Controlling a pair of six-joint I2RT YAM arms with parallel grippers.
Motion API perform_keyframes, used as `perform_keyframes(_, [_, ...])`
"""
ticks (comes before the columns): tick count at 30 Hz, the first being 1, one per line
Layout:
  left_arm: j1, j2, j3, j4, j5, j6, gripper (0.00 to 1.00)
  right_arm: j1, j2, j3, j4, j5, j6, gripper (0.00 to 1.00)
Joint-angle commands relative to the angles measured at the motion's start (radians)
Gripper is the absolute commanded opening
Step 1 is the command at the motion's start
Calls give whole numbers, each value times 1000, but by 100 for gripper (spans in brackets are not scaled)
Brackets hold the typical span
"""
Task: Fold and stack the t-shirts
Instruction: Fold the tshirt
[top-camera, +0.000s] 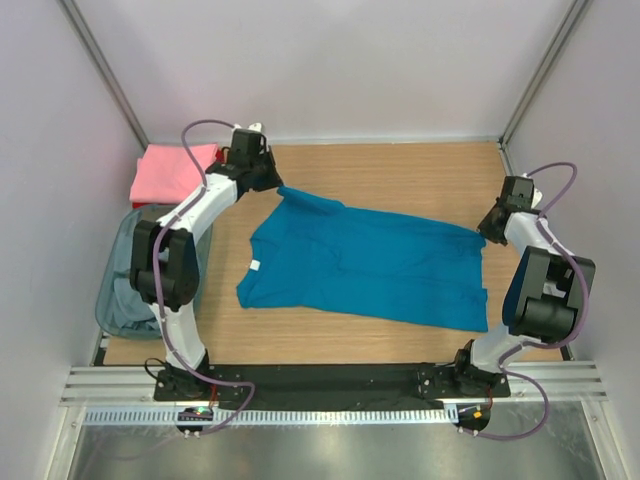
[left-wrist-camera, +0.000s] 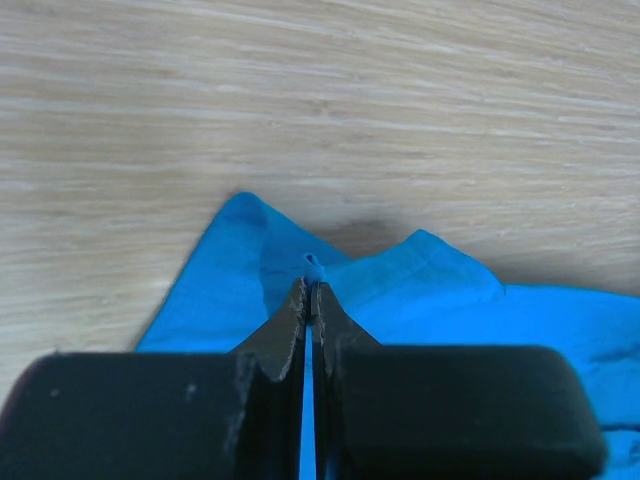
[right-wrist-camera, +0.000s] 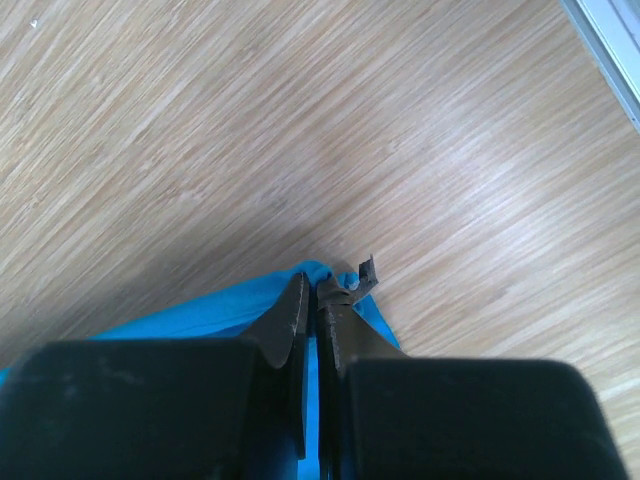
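A teal blue t-shirt (top-camera: 370, 262) lies spread across the middle of the wooden table. My left gripper (top-camera: 272, 182) is shut on its far left corner; in the left wrist view a pinch of blue cloth (left-wrist-camera: 313, 268) sticks out between the closed fingers (left-wrist-camera: 285, 330). My right gripper (top-camera: 487, 228) is shut on the shirt's far right corner, and blue cloth (right-wrist-camera: 200, 315) shows at the closed fingertips in the right wrist view. A folded pink t-shirt (top-camera: 170, 170) lies at the far left. Pale grey-blue shirts lie in the bin.
A translucent grey-blue plastic bin (top-camera: 115, 300) stands at the left edge, beside the left arm. White walls with metal posts enclose the table on three sides. A loose strip of dark pad material (right-wrist-camera: 366, 275) curls off the right finger's tip.
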Motion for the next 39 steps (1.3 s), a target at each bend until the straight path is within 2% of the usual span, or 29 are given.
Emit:
perform_keyframes(1, [6, -91, -49, 27, 2, 16, 0, -1, -70, -15, 13, 42, -7, 5])
perform_keyframes(12, [6, -201, -247, -18, 44, 14, 0, 1, -122, -72, -78, 151, 6, 5])
perform_keyframes(28, [4, -292, -411, -68, 84, 34, 0, -1, -234, -192, -162, 121, 100, 13])
perform_keyframes(36, [1, -324, -458, -98, 107, 27, 0, -1, -222, -177, -211, 140, 126, 42])
perform_keyframes(39, [1, -333, -477, -96, 131, 14, 0, 1, -257, -166, -218, 110, 154, 45])
